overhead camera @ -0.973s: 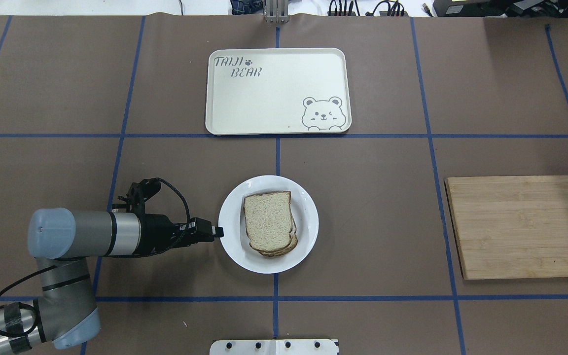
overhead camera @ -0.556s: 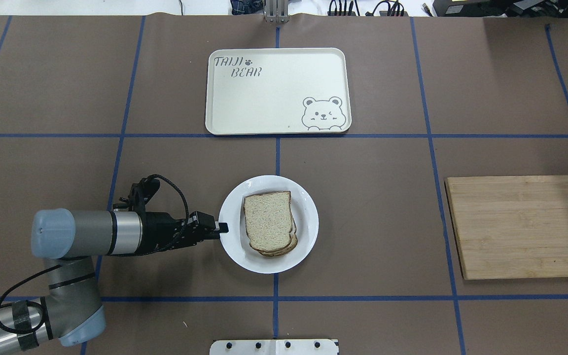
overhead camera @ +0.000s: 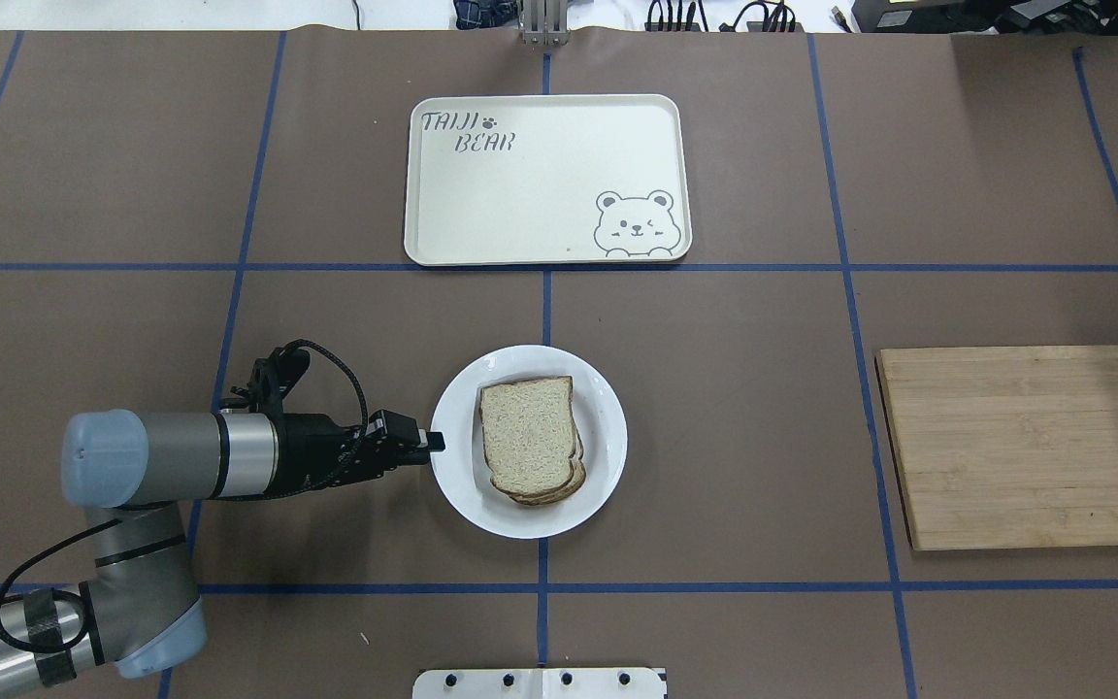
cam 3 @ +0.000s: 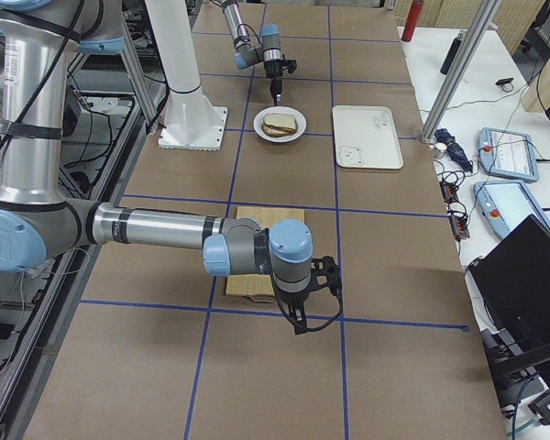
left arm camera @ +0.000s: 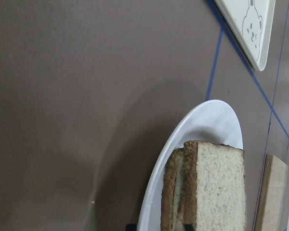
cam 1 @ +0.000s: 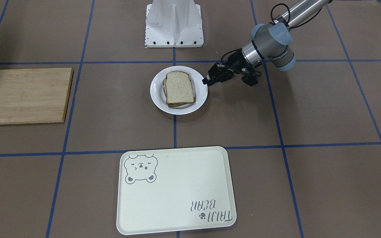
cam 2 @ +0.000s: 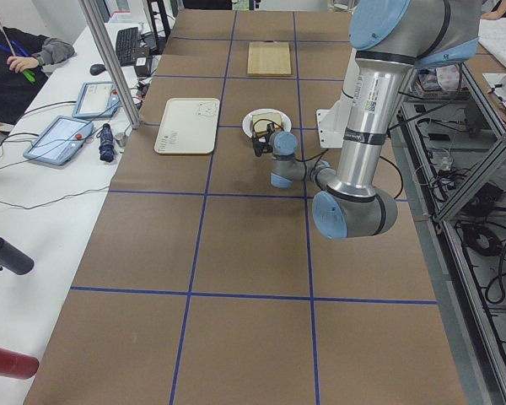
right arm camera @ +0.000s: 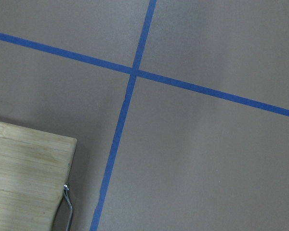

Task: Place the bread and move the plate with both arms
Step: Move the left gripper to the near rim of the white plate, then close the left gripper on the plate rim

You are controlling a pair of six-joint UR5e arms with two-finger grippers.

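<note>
The white plate (overhead camera: 608, 456) sits at the table's middle with a stack of bread slices on it; the top slice of bread (overhead camera: 528, 435) is plain, with a brown crust. My left gripper (overhead camera: 435, 444) slants down at the plate's left rim. In the left wrist view its two fingertips show a little apart, one on each side of the plate's rim (left arm camera: 202, 120), next to the bread (left arm camera: 216, 192). The plate rests flat on the table. My right gripper (cam 3: 298, 316) shows only in the exterior right view, pointing down near the cutting board; I cannot tell whether it is open.
A cream bear tray (overhead camera: 544, 180) lies beyond the plate on the far side. A wooden cutting board (overhead camera: 1025, 447) lies at the right, with a metal loop at its edge (right arm camera: 67, 207). The robot's white base (cam 1: 174, 23) stands at the near edge.
My left gripper stayed at the plate's left rim and barely moved. The plate and the bread have not moved.
</note>
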